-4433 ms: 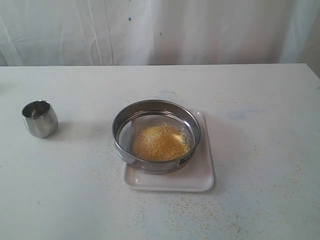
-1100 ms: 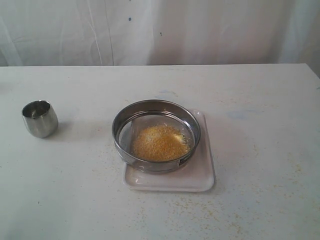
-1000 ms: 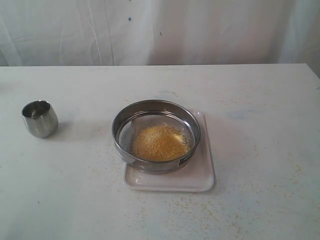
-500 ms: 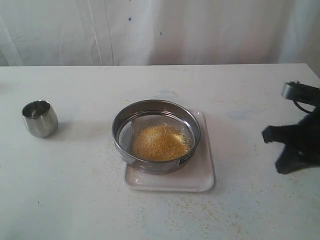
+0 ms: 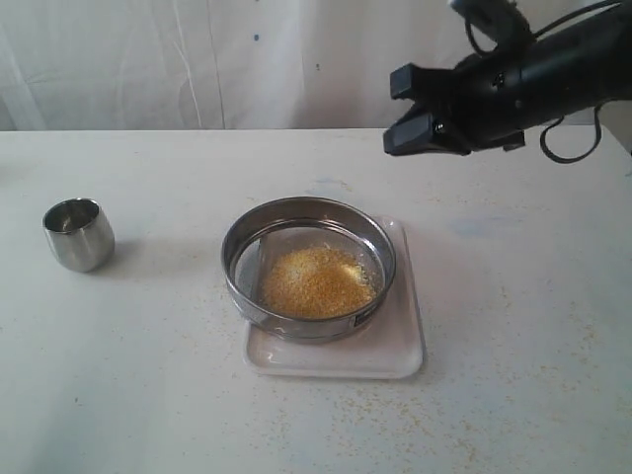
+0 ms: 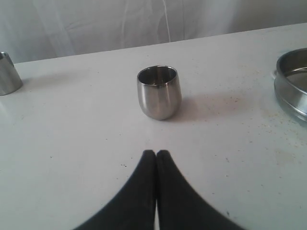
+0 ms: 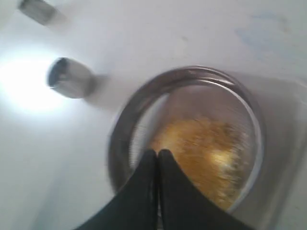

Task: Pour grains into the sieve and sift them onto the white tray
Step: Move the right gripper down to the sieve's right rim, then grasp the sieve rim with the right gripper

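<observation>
The right gripper's (image 7: 157,154) fingers (image 7: 146,167) are pressed together on nothing. It hangs in the air on its black arm (image 5: 553,79), looking down into the sieve (image 5: 306,330). The left gripper (image 6: 156,154) is likewise pinched closed and empty, high over the table (image 5: 513,296) and facing the small steel cup (image 6: 159,92). The grains (image 5: 316,281) lie heaped on the sieve's mesh, and the sieve sits on the white tray (image 5: 395,346). Stray grains speckle the table around the tray.
</observation>
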